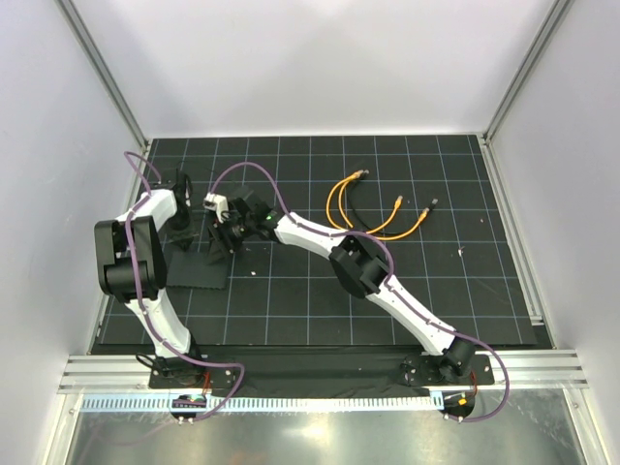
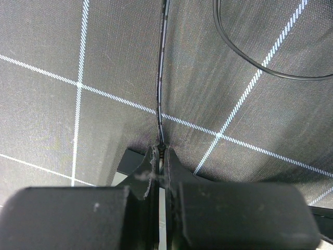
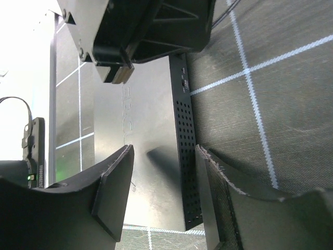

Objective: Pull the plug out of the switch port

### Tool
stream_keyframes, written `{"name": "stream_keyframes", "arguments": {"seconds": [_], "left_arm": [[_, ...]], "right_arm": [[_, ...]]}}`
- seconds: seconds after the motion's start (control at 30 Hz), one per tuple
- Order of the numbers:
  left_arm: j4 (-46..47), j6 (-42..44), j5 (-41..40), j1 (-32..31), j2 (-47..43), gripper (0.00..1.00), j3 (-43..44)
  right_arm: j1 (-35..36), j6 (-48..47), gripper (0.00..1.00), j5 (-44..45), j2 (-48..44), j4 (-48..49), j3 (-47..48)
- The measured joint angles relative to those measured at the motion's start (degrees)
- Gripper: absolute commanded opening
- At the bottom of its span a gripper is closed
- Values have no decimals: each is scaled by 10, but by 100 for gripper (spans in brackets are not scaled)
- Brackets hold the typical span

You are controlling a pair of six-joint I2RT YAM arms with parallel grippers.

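Item: switch (image 1: 199, 269), flat on the mat (image 1: 387, 291), left side. Attached: left gripper (image 2: 161, 156), pinched shut on thin cable (image 2: 161, 78). Nearby: right gripper (image 3: 164, 156), jaws apart astride the switch's edge, not clamping. Risk: unheld switch probably drags with the pull; cable may slip.

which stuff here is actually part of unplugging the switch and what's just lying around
Part of the job:
- switch
- thin black cable, pinched in the shut left gripper
- right gripper, open, astride the switch's edge

Just lying about:
- orange cables, off to the right on the mat
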Motion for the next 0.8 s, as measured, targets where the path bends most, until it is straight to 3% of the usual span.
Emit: {"name": "stream_keyframes", "arguments": {"seconds": [0.27,0.43,0.63,0.8], "left_arm": [[-9,0,-1,-1,2,0,1],[-13,0,-5,-1,2,0,1],[-10,0,-7,-1,2,0,1],[-7,-4,-12,-1,2,0,1]], "right_arm": [[1,14,56,-50,24,12,25],[6,31,60,-54,42,33,45],[12,58,64,17,37,44,42],[7,99,70,84,-23,62,-47]]}}
